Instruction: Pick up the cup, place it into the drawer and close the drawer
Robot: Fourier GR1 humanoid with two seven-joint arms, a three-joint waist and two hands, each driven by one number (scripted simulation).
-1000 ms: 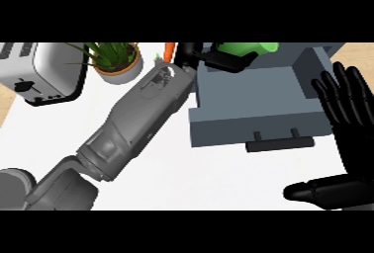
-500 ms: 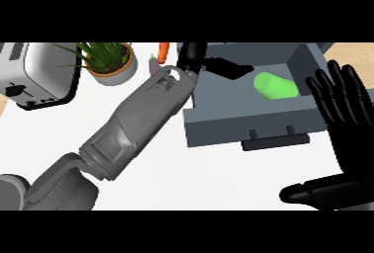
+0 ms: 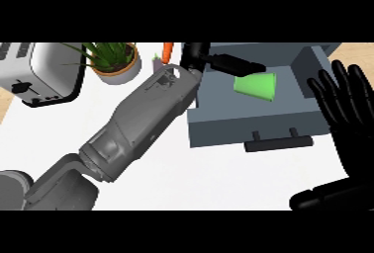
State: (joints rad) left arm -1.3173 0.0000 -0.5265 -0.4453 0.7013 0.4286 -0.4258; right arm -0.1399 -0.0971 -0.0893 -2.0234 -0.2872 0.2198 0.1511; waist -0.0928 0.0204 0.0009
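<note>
The green cup (image 3: 257, 86) lies on its side inside the open drawer (image 3: 248, 129), and the left hand (image 3: 219, 60) hovers just above and behind it, fingers stretched out straight, holding nothing. The long grey left forearm (image 3: 142, 126) slants across the white counter (image 3: 219, 178). At the right edge, the right hand (image 3: 350, 113) rests open, fingers spread and pointing up. Toaster (image 3: 33, 74), potted plant (image 3: 113, 57) and carrot (image 3: 167, 50) sit at the back.

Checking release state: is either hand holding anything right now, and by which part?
Nothing is held. The green cup lies on its side in the open drawer, apart from the left hand; the right hand rests open.
</note>
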